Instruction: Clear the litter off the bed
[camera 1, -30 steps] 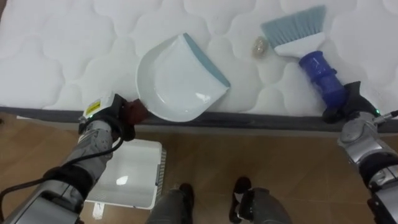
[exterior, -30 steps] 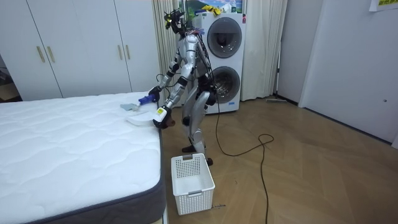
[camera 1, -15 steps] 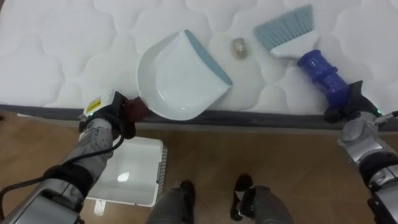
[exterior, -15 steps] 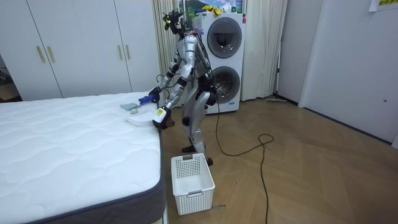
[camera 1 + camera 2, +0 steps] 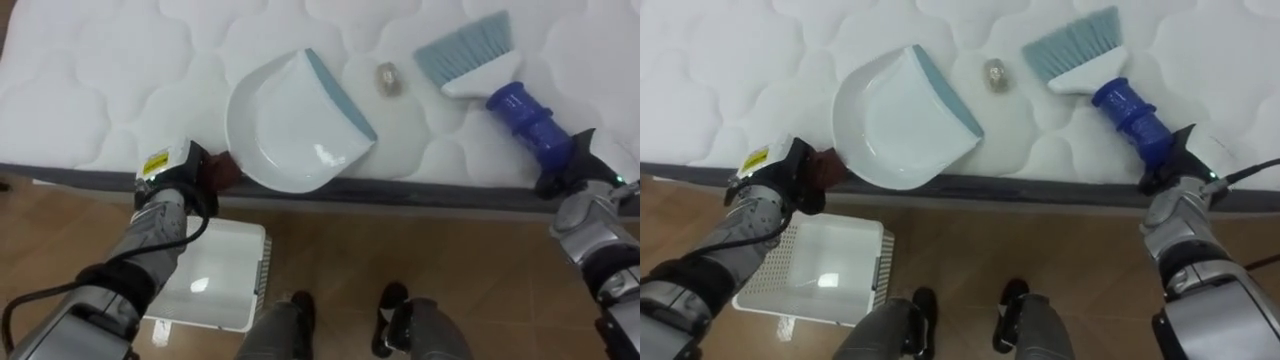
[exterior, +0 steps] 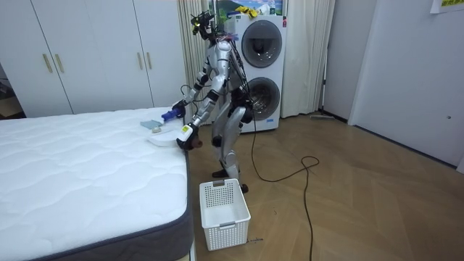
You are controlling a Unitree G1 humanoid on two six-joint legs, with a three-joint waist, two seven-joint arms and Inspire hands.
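Bed (image 5: 100, 95) bears dustpan (image 5: 290, 125), small lump (image 5: 386, 79), brush (image 5: 470, 55); basket (image 5: 210, 282) beside.

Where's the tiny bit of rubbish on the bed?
In the left eye view the small scrap lies on the white mattress, right of middle, between the dustpan and the bristles of the hand brush, touching neither.

The scrap (image 5: 386, 78) by the brush (image 5: 466, 52) is too small to identify.
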